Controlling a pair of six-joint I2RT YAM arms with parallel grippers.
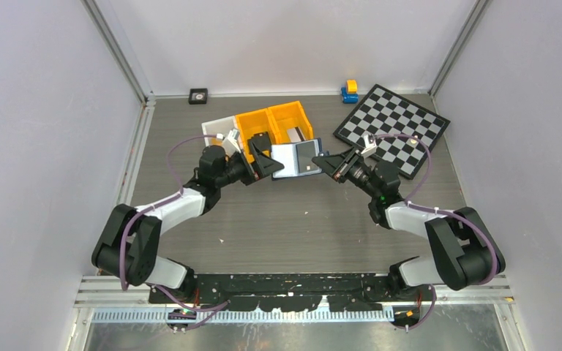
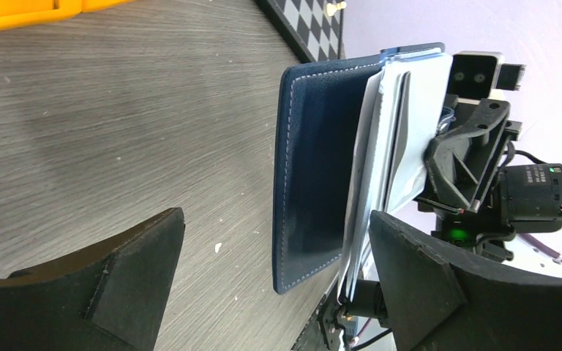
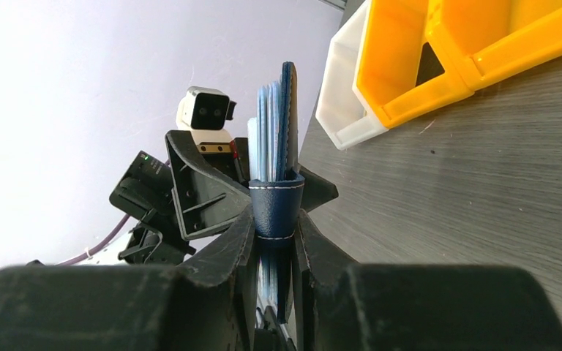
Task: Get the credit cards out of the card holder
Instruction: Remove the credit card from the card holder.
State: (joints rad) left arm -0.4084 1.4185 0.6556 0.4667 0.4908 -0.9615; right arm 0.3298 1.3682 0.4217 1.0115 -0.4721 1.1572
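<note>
The navy card holder (image 1: 296,159) hangs above the table between the two arms, its light blue-grey inside facing up. A dark grey credit card (image 1: 306,151) shows in its right half. My right gripper (image 1: 331,165) is shut on the holder's right edge; in the right wrist view the navy fold (image 3: 276,201) sits pinched in the right gripper (image 3: 274,234). My left gripper (image 1: 268,162) stands open at the holder's left end. In the left wrist view the navy cover (image 2: 315,175) and pale leaves (image 2: 391,168) reach in between the fingers of the left gripper (image 2: 274,281), and the cover stands free of the left finger.
Two orange bins (image 1: 290,117) and a white bin (image 1: 218,126) stand just behind the holder. A chessboard (image 1: 394,124) lies at the back right, with a small blue and yellow toy (image 1: 349,91) beyond it. A small black square item (image 1: 198,94) sits by the back wall.
</note>
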